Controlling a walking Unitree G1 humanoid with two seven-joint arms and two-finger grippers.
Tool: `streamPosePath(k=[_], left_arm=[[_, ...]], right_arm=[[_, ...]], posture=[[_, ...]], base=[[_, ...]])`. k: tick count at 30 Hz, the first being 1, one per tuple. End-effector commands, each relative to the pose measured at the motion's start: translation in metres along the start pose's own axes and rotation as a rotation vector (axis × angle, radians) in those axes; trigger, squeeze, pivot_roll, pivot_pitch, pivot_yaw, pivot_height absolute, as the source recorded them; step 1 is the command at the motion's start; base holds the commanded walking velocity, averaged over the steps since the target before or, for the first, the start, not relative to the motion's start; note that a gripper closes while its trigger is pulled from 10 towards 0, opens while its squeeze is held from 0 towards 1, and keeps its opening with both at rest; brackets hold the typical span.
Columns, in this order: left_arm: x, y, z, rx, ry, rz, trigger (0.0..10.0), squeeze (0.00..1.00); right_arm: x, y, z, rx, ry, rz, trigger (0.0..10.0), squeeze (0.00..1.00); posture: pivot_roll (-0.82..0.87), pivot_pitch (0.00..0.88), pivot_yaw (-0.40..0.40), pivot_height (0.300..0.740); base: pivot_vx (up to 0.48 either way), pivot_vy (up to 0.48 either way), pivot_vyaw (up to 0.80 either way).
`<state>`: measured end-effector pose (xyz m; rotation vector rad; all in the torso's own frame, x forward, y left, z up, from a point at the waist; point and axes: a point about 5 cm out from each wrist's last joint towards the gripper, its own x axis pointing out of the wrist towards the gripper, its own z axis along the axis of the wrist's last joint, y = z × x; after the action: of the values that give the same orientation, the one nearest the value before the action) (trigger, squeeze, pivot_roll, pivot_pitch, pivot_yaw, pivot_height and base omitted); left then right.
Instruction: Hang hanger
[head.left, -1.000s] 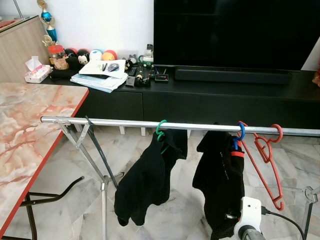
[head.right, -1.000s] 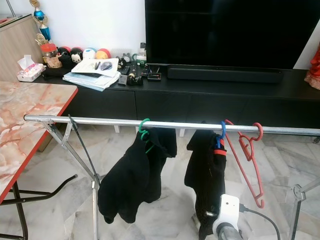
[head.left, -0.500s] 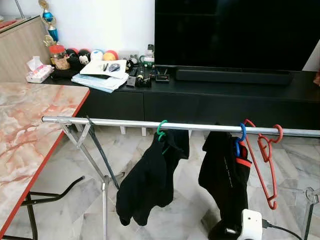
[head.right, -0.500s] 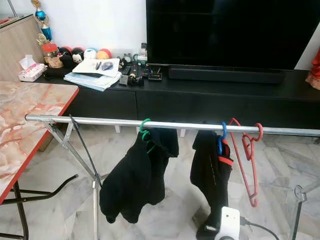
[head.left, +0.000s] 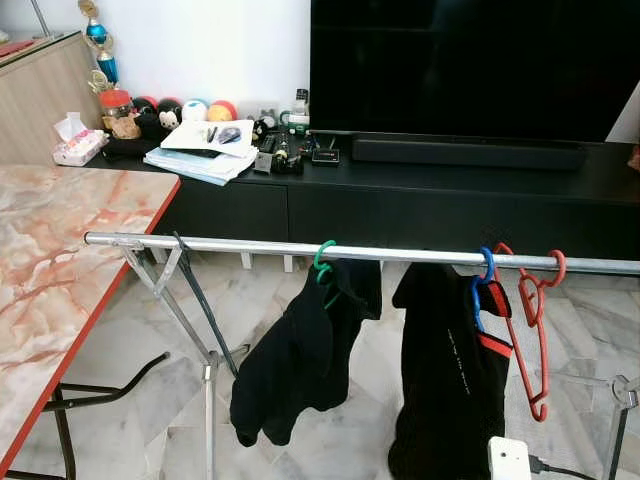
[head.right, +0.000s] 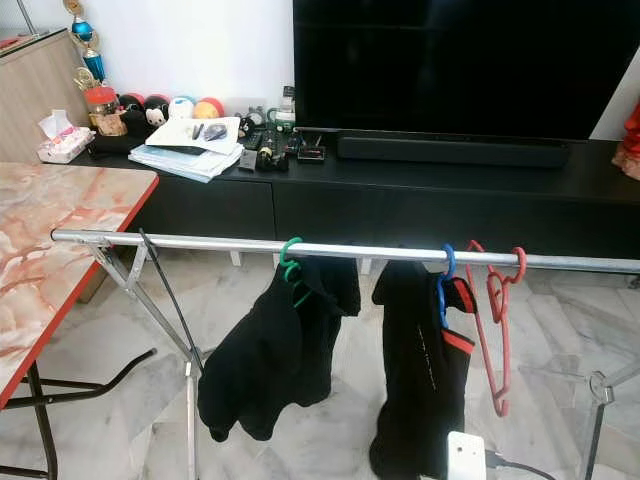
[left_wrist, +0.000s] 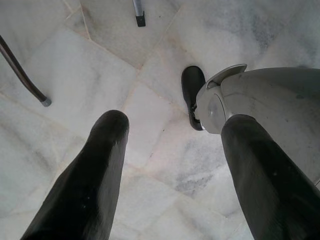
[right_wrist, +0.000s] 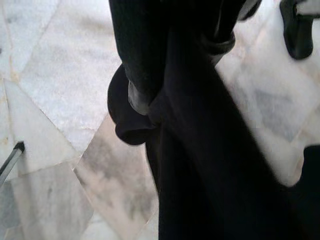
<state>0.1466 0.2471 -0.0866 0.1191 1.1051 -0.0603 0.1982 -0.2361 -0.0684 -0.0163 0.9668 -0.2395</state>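
A silver rail (head.left: 250, 246) runs across in front of me. On it hang a green hanger (head.left: 322, 262) with a black garment (head.left: 300, 365), a blue hanger (head.left: 484, 268) with a black garment (head.left: 445, 380), and a bare red hanger (head.left: 535, 330) at the right. The white wrist block of my right arm (head.left: 508, 458) sits low, below the blue hanger's garment. In the right wrist view the black cloth (right_wrist: 200, 150) is close and blurred. My left gripper (left_wrist: 175, 125) hangs open over the marble floor, nothing between its fingers (left_wrist: 95, 170).
A marble-topped table with a red edge (head.left: 60, 270) stands to the left. Behind the rail are a black TV cabinet (head.left: 450, 190), a large TV (head.left: 470, 60) and papers and toys (head.left: 200, 140). The rail's folding legs (head.left: 195, 330) stand on the floor. My own foot (left_wrist: 192, 95) is below.
My right arm has dropped lower in the view. The black garment on the blue hanger has fallen from bunched to hanging straight, and the red hanger has swung in closer to upright.
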Motion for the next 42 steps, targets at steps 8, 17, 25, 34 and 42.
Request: streamPosePath(k=[8, 17, 25, 34, 42], left_arm=[[-0.001, 0.004, -0.004, 0.015, 0.025, 0.005, 10.0, 0.00], [-0.001, 0.003, -0.005, 0.015, 0.025, 0.005, 10.0, 0.00], [-0.001, 0.003, -0.004, 0.016, 0.026, 0.004, 10.0, 0.00], [-0.001, 0.003, -0.005, 0.016, 0.027, 0.002, 10.0, 0.00], [-0.001, 0.002, -0.005, 0.014, 0.028, -0.001, 10.0, 0.00]], right_arm=[[-0.002, 0.003, -0.019, -0.032, 0.096, 0.011, 0.0, 0.00], [-0.002, 0.003, -0.021, -0.041, 0.105, 0.013, 0.0, 0.00], [-0.001, 0.002, -0.012, 0.005, 0.008, -0.018, 10.0, 0.41], [-0.002, 0.003, -0.010, 0.014, -0.027, -0.002, 10.0, 1.00], [-0.002, 0.004, -0.010, 0.002, -0.030, 0.016, 10.0, 0.00]], posture=[[0.20, 0.043, 0.003, 0.740], [0.20, 0.045, 0.003, 0.740], [0.20, 0.045, 0.000, 0.740], [0.19, 0.044, -0.005, 0.740], [0.18, 0.043, -0.013, 0.740]], base=[[0.000, 0.000, 0.00], [0.000, 0.000, 0.00], [0.000, 0.000, 0.00], [0.000, 0.000, 0.00], [0.000, 0.000, 0.00]])
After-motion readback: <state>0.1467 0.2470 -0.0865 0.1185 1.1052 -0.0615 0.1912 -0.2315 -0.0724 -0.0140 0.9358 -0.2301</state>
